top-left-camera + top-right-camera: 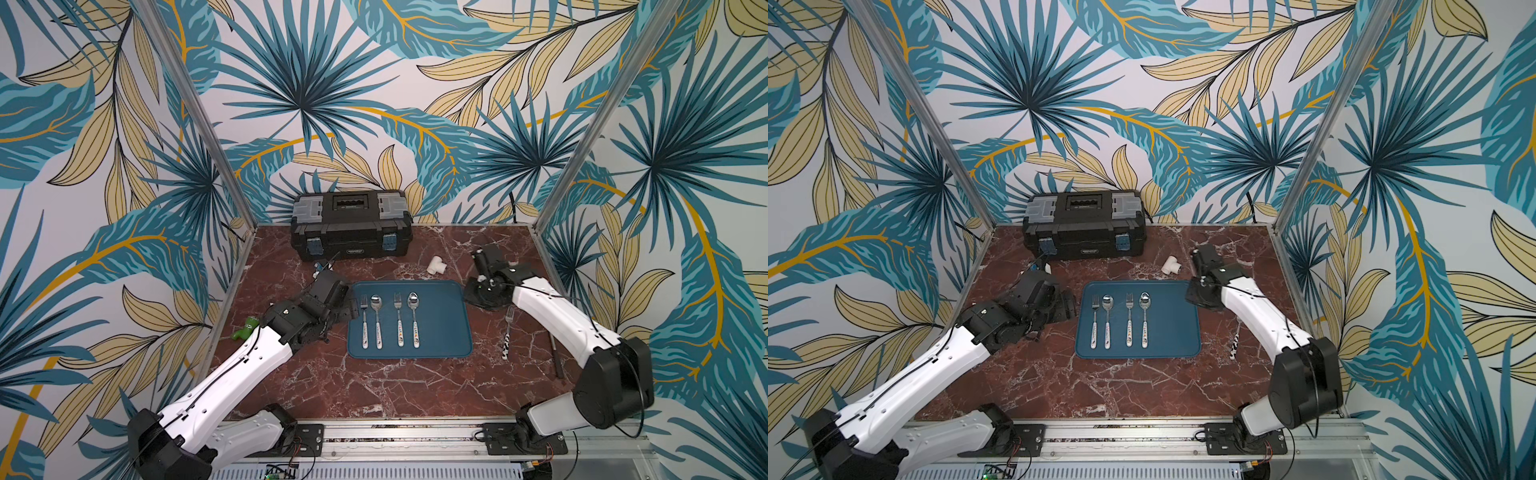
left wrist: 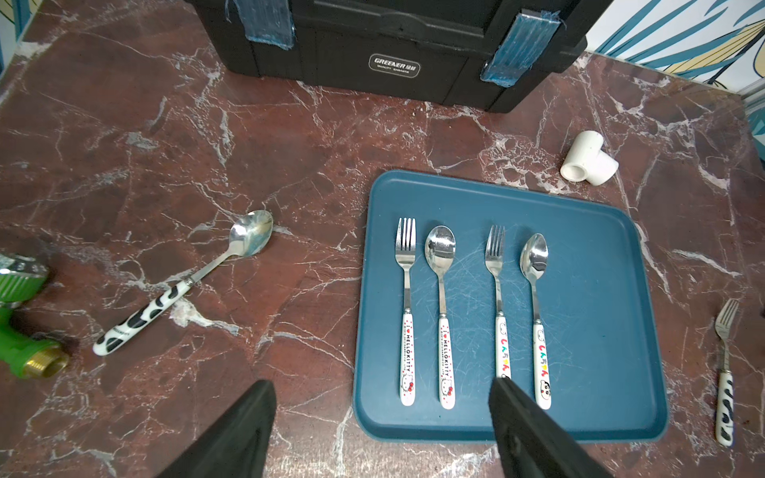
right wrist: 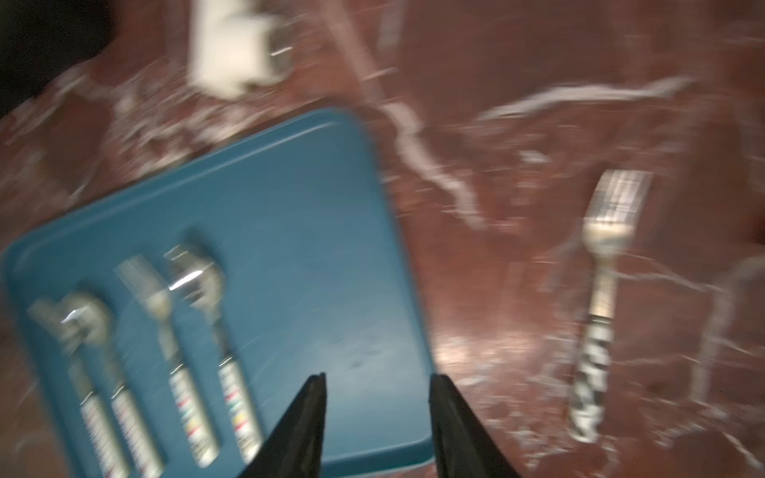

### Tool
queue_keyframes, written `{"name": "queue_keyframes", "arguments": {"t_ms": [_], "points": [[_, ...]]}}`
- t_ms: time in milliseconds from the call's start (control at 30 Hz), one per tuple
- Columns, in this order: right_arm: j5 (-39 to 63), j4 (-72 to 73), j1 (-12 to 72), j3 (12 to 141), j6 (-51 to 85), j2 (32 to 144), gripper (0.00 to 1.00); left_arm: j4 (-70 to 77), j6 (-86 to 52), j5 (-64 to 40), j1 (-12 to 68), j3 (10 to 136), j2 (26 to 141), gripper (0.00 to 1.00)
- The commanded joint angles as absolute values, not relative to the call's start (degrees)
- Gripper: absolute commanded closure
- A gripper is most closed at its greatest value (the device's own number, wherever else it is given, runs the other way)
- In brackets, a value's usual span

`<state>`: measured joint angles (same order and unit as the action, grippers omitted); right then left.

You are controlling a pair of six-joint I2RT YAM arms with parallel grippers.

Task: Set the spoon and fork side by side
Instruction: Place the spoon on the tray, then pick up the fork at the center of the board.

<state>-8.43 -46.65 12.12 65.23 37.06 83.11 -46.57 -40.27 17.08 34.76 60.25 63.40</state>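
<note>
Nearest us, the blue tray (image 1: 451, 336) carries a row of cutlery (image 1: 398, 320): fork, spoon, fork, spoon, handles toward us. Right of the tray, the cow-patterned fork (image 1: 507, 334) lies flat on the counter (image 1: 374, 386), near the rim. The right gripper (image 3: 376, 375) hangs above the tray's right edge, jaws apart and empty, with that fork off to its side, untouched. Left of the tray, the left gripper (image 2: 381, 383) gapes wide, holding nothing. The cow-patterned spoon (image 2: 186, 285) lies slantwise on the counter, clear of it. Beyond the tray sits a white pipe fitting (image 1: 436, 265), then a black toolbox (image 1: 351, 226).
</note>
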Motion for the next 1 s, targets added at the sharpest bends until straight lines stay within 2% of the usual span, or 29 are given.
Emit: {"name": "queue_keyframes", "arguments": {"t_ms": [0, 167, 433, 733, 967], "points": [[-13.9, -51.4, 8.8, 57.7, 36.4, 79.2, 0.52, -43.6, -41.6, 14.6, 34.5, 58.3, 63.7, 0.14], [-14.3, -47.6, 4.4, 48.3, 39.2, 74.8, 0.5, -41.8, -41.5, 11.8, 34.5, 60.2, 66.9, 0.14], [-10.7, -42.2, -1.1, 45.9, 37.5, 81.0, 0.5, -41.9, -41.7, 10.6, 34.5, 59.8, 69.1, 0.14], [-4.1, -37.7, -1.4, 45.4, 36.9, 88.6, 0.59, -43.4, -40.8, 11.6, 34.5, 60.6, 68.6, 0.13], [-1.9, -36.7, -1.5, 43.3, 37.3, 89.1, 0.72, -43.8, -41.5, 11.3, 34.5, 59.9, 67.5, 0.14]]}}
